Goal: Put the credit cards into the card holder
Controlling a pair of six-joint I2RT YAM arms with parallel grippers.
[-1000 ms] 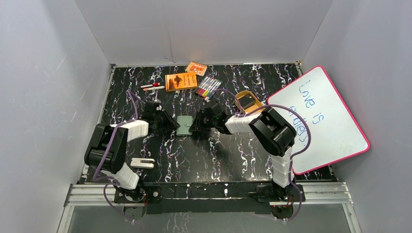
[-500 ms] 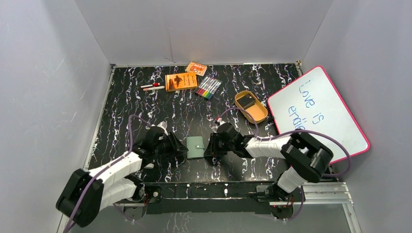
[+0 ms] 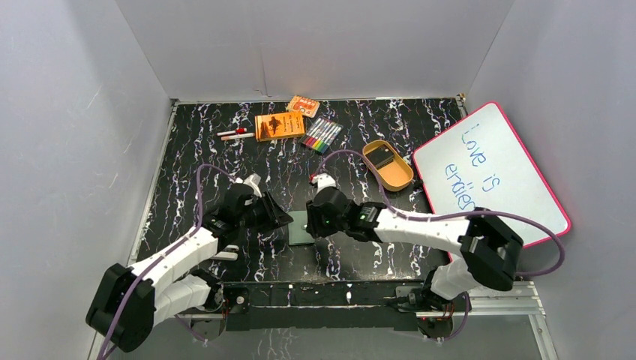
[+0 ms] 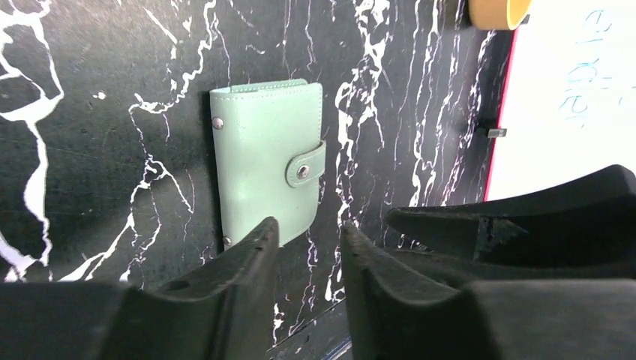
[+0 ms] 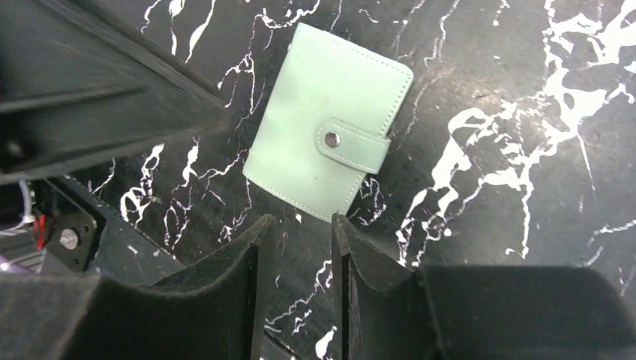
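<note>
Hovering my left gripper (image 4: 307,229) and right gripper (image 5: 300,221), both spread and empty, I could skid the snapped-shut card holder (image 5: 328,154) prying it open.

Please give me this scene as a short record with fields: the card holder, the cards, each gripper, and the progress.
card holder: closed, snap tab fastened, lying flat on the table
credit card: one dark card, lying in the tan oval tray, far from the holder
left gripper: open, empty, close beside the holder
right gripper: open, empty, close on the holder's other side
progress: holder not yet opened
</note>
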